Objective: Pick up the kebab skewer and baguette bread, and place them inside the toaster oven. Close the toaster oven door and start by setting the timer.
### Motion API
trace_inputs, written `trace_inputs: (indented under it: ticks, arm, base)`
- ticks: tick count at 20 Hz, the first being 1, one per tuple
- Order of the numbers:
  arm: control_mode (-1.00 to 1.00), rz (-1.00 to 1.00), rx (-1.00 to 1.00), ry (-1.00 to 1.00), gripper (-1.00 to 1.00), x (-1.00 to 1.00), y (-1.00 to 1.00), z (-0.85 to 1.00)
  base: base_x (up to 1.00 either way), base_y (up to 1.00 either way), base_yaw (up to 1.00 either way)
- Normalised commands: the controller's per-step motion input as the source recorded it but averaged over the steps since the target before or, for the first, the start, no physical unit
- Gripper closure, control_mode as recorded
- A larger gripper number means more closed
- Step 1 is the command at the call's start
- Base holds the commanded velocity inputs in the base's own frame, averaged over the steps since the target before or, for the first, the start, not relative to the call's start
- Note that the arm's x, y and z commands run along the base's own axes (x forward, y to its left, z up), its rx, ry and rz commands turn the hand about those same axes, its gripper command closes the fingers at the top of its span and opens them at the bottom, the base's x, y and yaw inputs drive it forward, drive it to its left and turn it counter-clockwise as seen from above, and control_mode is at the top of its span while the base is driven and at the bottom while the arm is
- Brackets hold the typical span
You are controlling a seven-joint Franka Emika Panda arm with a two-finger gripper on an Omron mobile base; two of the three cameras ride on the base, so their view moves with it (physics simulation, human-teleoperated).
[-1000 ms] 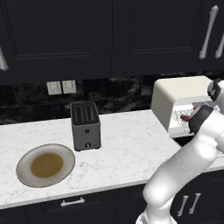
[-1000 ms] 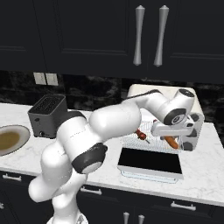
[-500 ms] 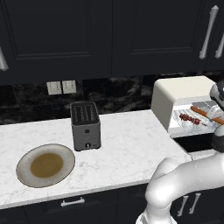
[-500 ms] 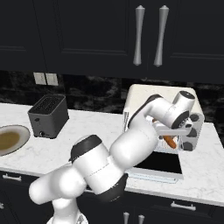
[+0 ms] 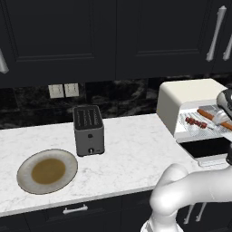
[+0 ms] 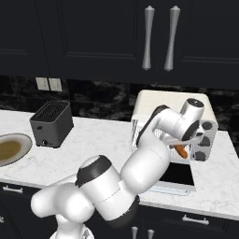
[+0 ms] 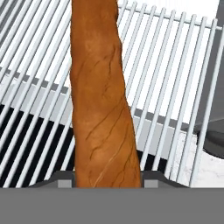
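The cream-white toaster oven (image 5: 190,93) (image 6: 170,100) stands at the counter's right end, and its dark glass door (image 5: 205,147) (image 6: 175,176) lies folded down open. The kebab skewer (image 5: 195,122) rests on the wire rack (image 5: 190,128) (image 7: 175,78), left of the baguette. My gripper (image 5: 222,118) (image 6: 185,142) (image 7: 107,183) reaches into the oven mouth, shut on the orange-brown baguette bread (image 5: 208,116) (image 6: 181,151) (image 7: 100,100). The loaf stretches away from my fingers (image 7: 64,183) low over the rack bars; I cannot tell whether it touches them.
A dark-grey slot toaster (image 5: 88,130) (image 6: 51,123) stands mid-counter. A round plate (image 5: 47,171) (image 6: 9,148) with a brown centre lies at the left. The oven's knobs (image 6: 205,140) sit on its right face. Dark cabinets hang above, and the counter edge runs along the front.
The baguette was already in the oven's opening, and the loaf still lies lengthwise over the rack beside the skewer. The grip has not changed.
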Motion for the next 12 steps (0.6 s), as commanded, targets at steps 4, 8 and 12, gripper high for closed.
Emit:
trace_inputs:
  ticks: [4,8,12]
  arm:
    - [-1.0,-0.06,-0.09,-0.09,-1.0,-0.2,0.12,-0.31]
    - [-1.0,-0.06,-0.09,-0.08,-1.0,-0.03,0.16,-0.06]
    - [-1.0,-0.06,-0.06,-0.08,-1.0,0.0,0.08,0.06]
  base:
    - [0.0,0.0,0.0]
    - [0.0,0.0,0.0]
    - [0.0,0.0,0.0]
